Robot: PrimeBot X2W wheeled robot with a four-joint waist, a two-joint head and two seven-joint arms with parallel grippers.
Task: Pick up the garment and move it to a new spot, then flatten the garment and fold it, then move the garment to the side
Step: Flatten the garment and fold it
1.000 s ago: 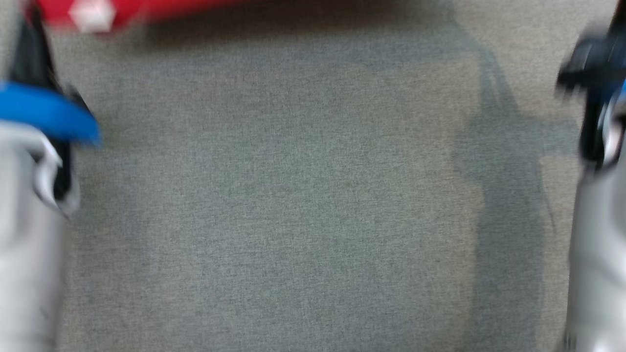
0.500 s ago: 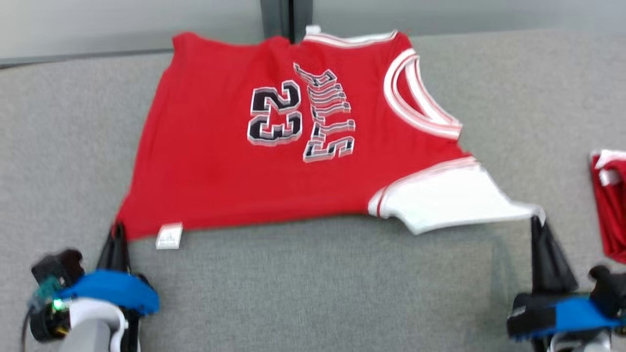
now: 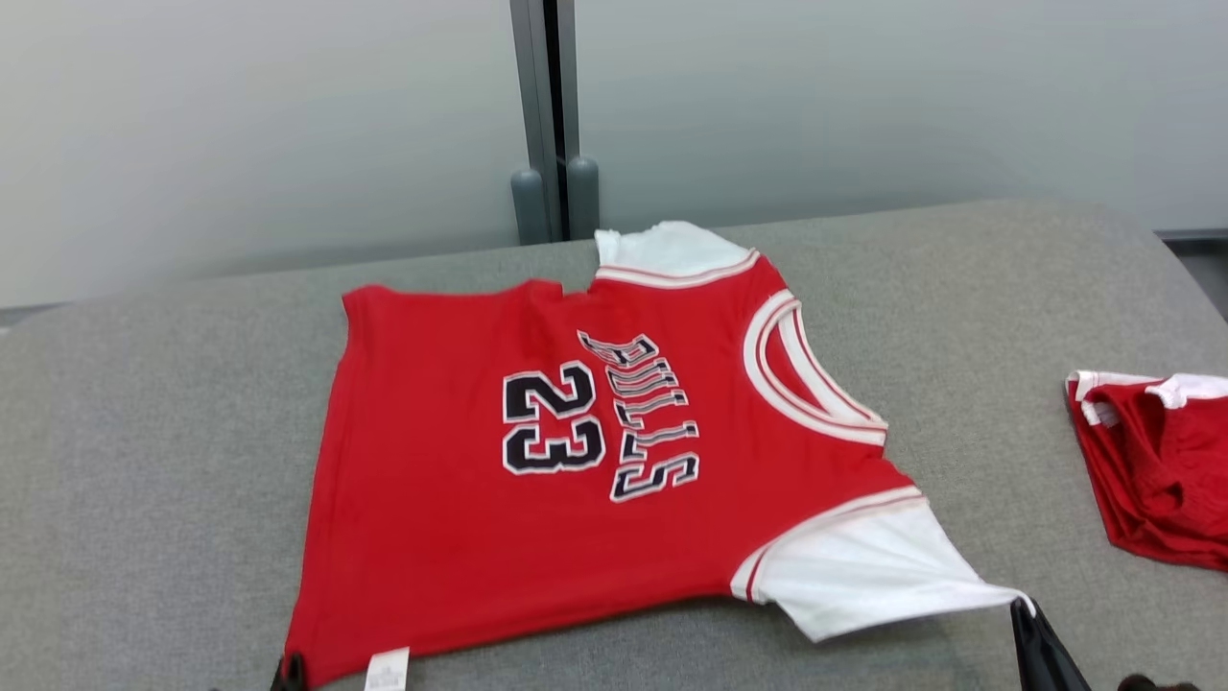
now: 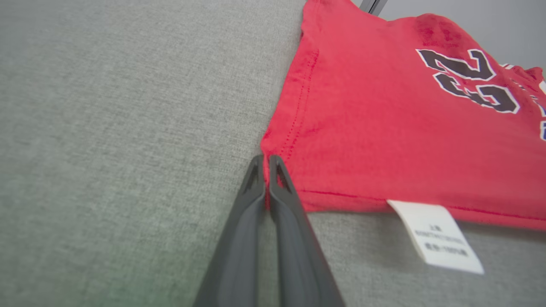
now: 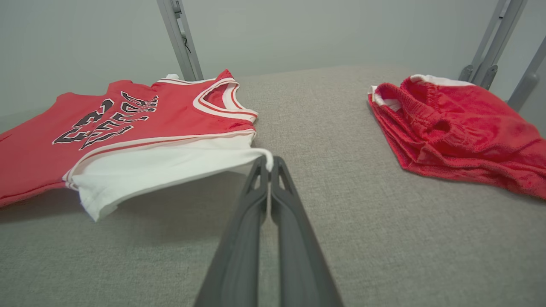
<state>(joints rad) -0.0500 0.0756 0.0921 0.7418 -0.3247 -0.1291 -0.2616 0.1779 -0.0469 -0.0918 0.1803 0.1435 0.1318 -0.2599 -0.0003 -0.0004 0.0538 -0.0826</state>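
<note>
Across the grey fabric-covered surface (image 3: 144,461) lies the red jersey with white sleeves (image 3: 537,499) (black 23 facing up). The left gripper (image 4: 266,161) is clenched on its hem corner at 7 o'clock, the right gripper (image 5: 269,162) on its sleeve tip at 5 o'clock; folded red shorts (image 3: 1161,461) sit at 3 o'clock.

Reads as a robotics lab bay, not certain: grey fabric-covered table (image 3: 144,432), plain pale partition panels (image 3: 240,125) behind it, bare metal post (image 3: 528,115) at 12 o'clock between the panels.
</note>
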